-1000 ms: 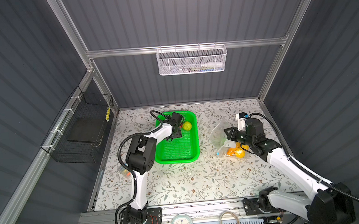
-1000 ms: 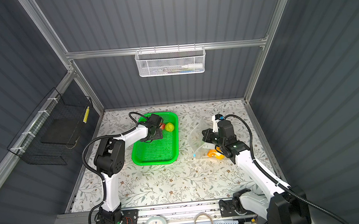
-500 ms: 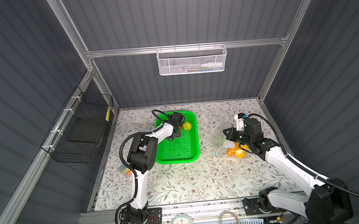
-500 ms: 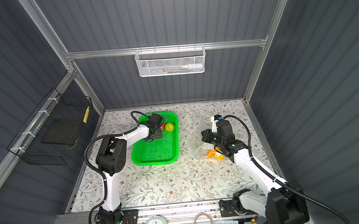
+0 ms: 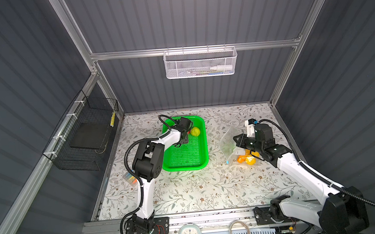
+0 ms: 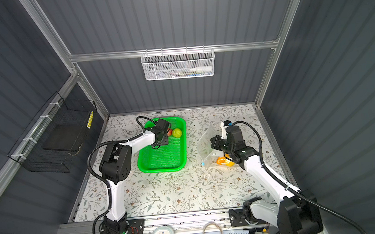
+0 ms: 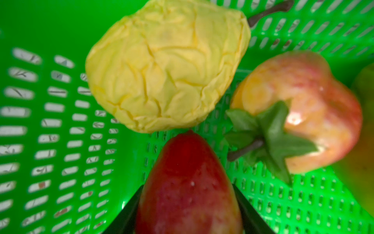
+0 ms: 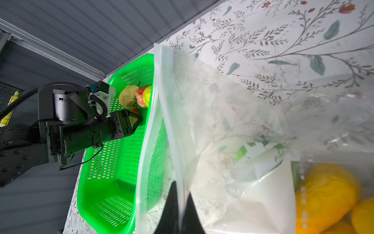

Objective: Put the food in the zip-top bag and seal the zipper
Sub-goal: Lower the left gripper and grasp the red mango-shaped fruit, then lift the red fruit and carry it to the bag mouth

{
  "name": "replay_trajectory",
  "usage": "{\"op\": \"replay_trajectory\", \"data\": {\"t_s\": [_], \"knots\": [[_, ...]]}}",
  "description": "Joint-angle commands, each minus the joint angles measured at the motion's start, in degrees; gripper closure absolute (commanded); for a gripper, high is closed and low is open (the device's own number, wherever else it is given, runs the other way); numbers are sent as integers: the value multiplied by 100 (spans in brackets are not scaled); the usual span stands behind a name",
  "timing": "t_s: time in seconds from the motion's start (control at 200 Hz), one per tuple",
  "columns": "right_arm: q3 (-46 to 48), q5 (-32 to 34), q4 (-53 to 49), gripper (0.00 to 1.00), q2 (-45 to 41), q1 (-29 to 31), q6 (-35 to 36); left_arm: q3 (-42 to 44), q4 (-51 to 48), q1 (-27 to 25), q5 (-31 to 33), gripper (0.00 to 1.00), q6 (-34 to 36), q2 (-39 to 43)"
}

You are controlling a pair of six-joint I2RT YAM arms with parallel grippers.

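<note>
Two black fingers point(image 7: 131, 210) of the left gripper point(image 7: 187, 202) sit tight against the flanks of a strawberry point(image 7: 188, 178), so the grip looks made; whether the berry rests on the mesh or hangs clear of it I cannot tell. Its tip points at a yellow cabbage point(image 7: 166, 66) lying just beyond, with a red-orange fruit point(image 7: 303, 121) beside that and a green fruit point(image 7: 364, 121) at the frame's edge. All are bunched in the far end of the basket point(image 5: 185, 158). Across the table point(image 5: 198, 189), near the basket, the right gripper point(image 8: 180, 194) is clamped on one lip of the bag point(image 8: 222, 113), holding it up so the mouth faces the basket. The zipper point(image 8: 145, 141) runs unjoined along that mouth, and its blue slider point(image 5: 227, 162) sits at the low end by the table. Orange and yellow pieces point(image 8: 327, 194) already lie in the bottom of the bag. My reading: this is the filling step, partway through — one piece in hand, three more waiting, sealing not yet begun. The next move calls for lifting the strawberry over the basket wall, carrying it to the mouth and letting go well inside — without brushing the raised lip, which the right gripper must hold steady.
</note>
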State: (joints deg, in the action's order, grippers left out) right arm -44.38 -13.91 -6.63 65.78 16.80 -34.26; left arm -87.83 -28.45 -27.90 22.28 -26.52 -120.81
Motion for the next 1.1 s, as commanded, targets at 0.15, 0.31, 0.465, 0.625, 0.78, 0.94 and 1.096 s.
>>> {"op": "replay_trajectory", "data": {"t_s": [0.15, 0.31, 0.465, 0.625, 0.78, 0.94, 1.096], "knots": [[-286, -33, -283, 100, -24, -27, 85, 500, -141, -130, -562, 44, 172, 1076], [-351, -33, -366, 100, -40, -27, 55, 543, -236, -486, -624, 44, 283, 1573], [-396, 5, -459, 100, -119, -26, 0, 375, -281, -983, -689, 44, 355, 1939], [-457, 38, -608, 100, -210, -27, 31, 506, 244, -1129, -1610, 44, -38, 2294], [-475, 11, -693, 100, -311, -27, 55, 852, 828, -1273, -2255, 44, -499, 2567], [-528, 90, -752, 100, -304, -27, 64, 946, 1350, -1586, -2791, 44, -806, 2686], [-542, 83, -757, 100, -268, -27, 27, 829, 1765, -1947, -3418, 45, -933, 2595]]}}
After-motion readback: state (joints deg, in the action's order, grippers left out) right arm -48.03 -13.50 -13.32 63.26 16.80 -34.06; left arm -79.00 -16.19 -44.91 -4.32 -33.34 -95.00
